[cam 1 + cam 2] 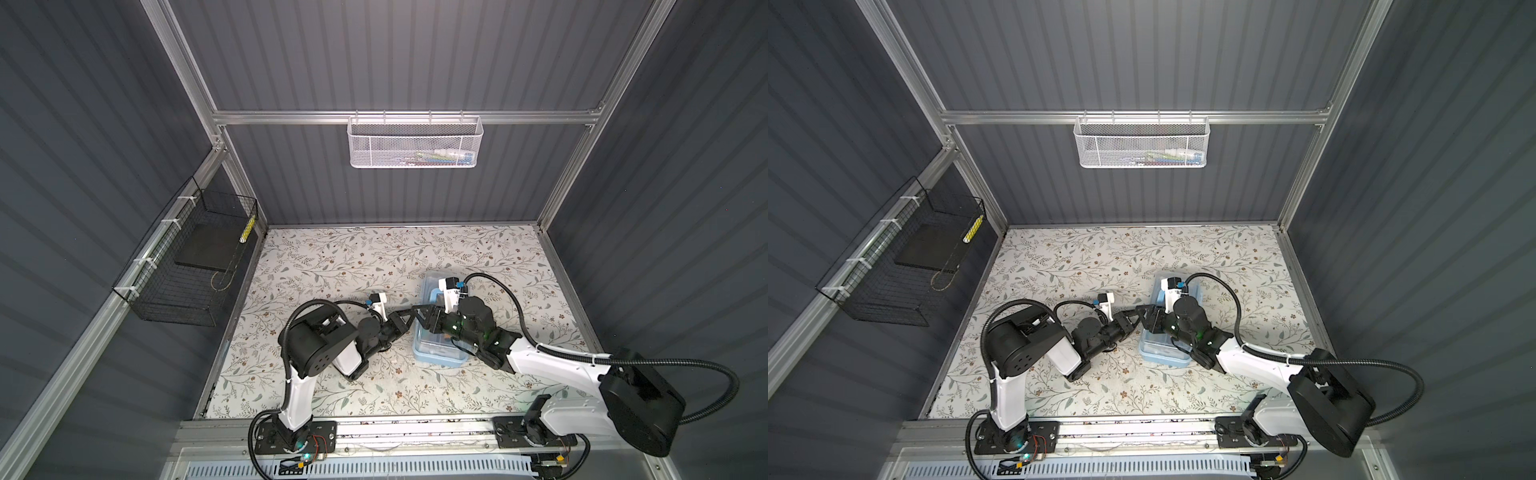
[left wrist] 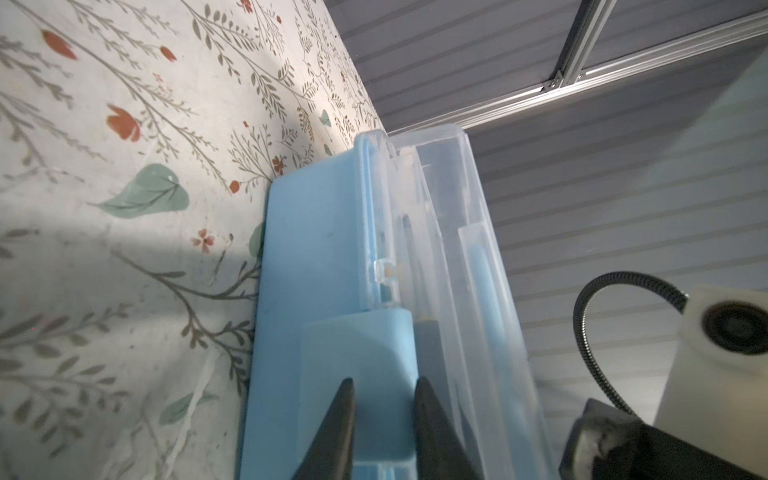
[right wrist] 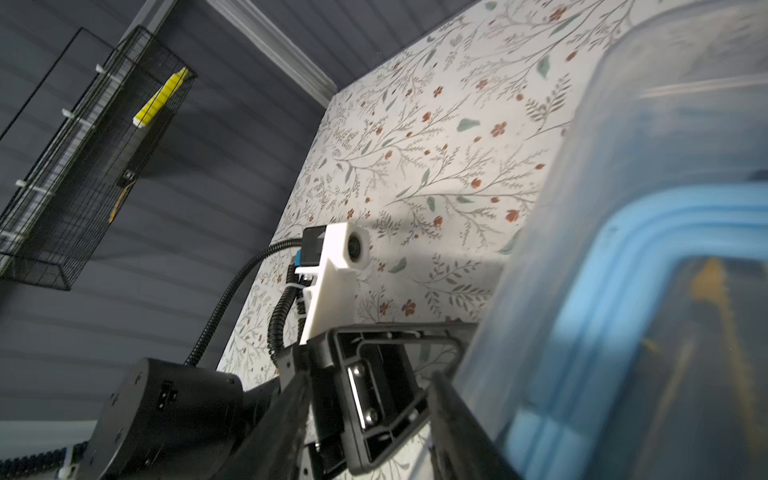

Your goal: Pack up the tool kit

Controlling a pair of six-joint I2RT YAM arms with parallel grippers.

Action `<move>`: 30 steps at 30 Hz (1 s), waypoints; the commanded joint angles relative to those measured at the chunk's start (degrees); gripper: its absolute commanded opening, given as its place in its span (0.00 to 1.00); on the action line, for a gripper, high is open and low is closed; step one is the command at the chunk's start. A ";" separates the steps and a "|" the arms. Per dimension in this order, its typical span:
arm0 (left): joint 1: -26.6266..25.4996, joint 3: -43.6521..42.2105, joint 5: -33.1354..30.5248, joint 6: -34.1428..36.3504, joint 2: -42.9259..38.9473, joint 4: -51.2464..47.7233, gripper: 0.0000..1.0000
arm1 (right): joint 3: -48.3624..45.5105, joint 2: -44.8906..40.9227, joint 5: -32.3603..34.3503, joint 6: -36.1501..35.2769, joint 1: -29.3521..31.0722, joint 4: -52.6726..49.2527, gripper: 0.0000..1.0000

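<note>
While the small light-blue plastic box with clear lid [image 1: 436, 355] sits on the floral tabletop [image 1: 353, 266], the left gripper [image 2: 384, 388], jaws narrow over its blue side latch [image 2: 357, 349], should press squarely as the half-open, empty right gripper [image 3: 372, 374] steadies it from above.

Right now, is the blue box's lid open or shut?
Shut: the clear lid sits down on the blue box; latched or not, cannot tell.

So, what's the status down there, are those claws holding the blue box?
Left gripper open at blue latch. Right gripper open beside clear lid. Tool box on table, lid down. Grippers crowd each other.
</note>
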 commanded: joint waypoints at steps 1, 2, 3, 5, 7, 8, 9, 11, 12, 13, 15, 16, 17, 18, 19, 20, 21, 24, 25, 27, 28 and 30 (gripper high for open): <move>-3.10 2.05 6.58 7.77 -7.51 -20.45 0.31 | -1.99 2.77 -4.92 -0.89 0.58 -24.17 0.48; -2.86 3.05 5.55 9.93 -10.53 -26.25 0.32 | -0.30 1.85 -4.59 -1.53 0.11 -26.10 0.48; -2.63 4.32 4.27 12.33 -13.27 -32.28 0.33 | 1.31 1.02 -4.15 -2.04 -0.46 -27.76 0.49; -2.16 7.26 0.94 16.40 -18.52 -44.64 0.35 | 4.34 -0.62 -3.55 -2.95 -1.55 -30.55 0.49; -1.72 10.77 -3.91 19.93 -22.78 -56.30 0.43 | 7.37 -2.24 -3.44 -4.20 -2.51 -32.33 0.50; -1.29 12.53 -6.19 21.37 -24.58 -61.31 0.46 | 9.39 -2.97 -2.97 -4.87 -3.12 -33.74 0.51; -0.80 13.84 -8.37 22.61 -26.06 -65.34 0.50 | 11.23 -3.73 -2.79 -5.43 -3.66 -35.19 0.52; 0.33 15.56 -11.83 24.36 -28.78 -71.06 0.57 | 14.45 -5.60 -1.04 -6.38 -4.69 -38.50 0.54; 1.26 16.05 -12.62 24.91 -30.03 -72.95 0.60 | 15.69 -7.07 0.80 -6.43 -5.21 -40.42 0.55; 2.07 16.33 -13.03 25.26 -31.29 -74.21 0.62 | 16.42 -8.44 2.35 -6.16 -5.83 -41.96 0.56; 4.00 16.39 -13.32 26.54 -34.16 -76.15 0.66 | 17.80 -12.65 7.19 -4.74 -7.22 -47.07 0.58; 4.54 16.50 -13.55 27.41 -35.42 -77.11 0.67 | 18.13 -14.34 9.57 -4.09 -7.68 -48.97 0.60; 5.03 16.69 -14.03 28.43 -36.75 -78.24 0.68 | 18.53 -16.26 12.74 -3.03 -8.06 -53.59 0.63; 5.47 16.93 -14.54 29.59 -37.98 -79.45 0.69 | 18.71 -18.21 15.41 -2.28 -8.55 -56.87 0.65; 5.79 17.26 -14.86 30.57 -39.00 -80.51 0.70 | 18.24 -19.99 17.06 -1.95 -8.94 -58.80 0.66; 5.98 17.57 -15.05 31.62 -39.89 -81.46 0.70 | 17.28 -22.26 18.51 -1.21 -9.53 -60.78 0.69; 6.09 17.81 -15.21 32.76 -40.72 -82.26 0.70 | 16.29 -24.28 19.14 -0.52 -10.36 -62.66 0.71; 6.26 16.98 -16.04 34.42 -42.68 -83.52 0.70 | 12.00 -28.86 18.42 0.86 -12.65 -65.26 0.74; 6.26 16.55 -16.44 34.60 -43.27 -84.02 0.70 | 10.55 -29.87 17.51 1.14 -13.26 -65.00 0.74; 6.35 15.17 -17.09 34.53 -44.49 -84.38 0.70 | 6.28 -32.71 13.83 1.37 -14.08 -61.04 0.74; 6.38 14.22 -17.16 34.26 -45.13 -84.21 0.70 | 4.68 -33.96 12.74 1.77 -14.15 -58.72 0.74; 6.34 12.51 -16.40 33.49 -46.59 -84.17 0.70 | 1.41 -35.64 11.54 1.54 -14.29 -54.05 0.74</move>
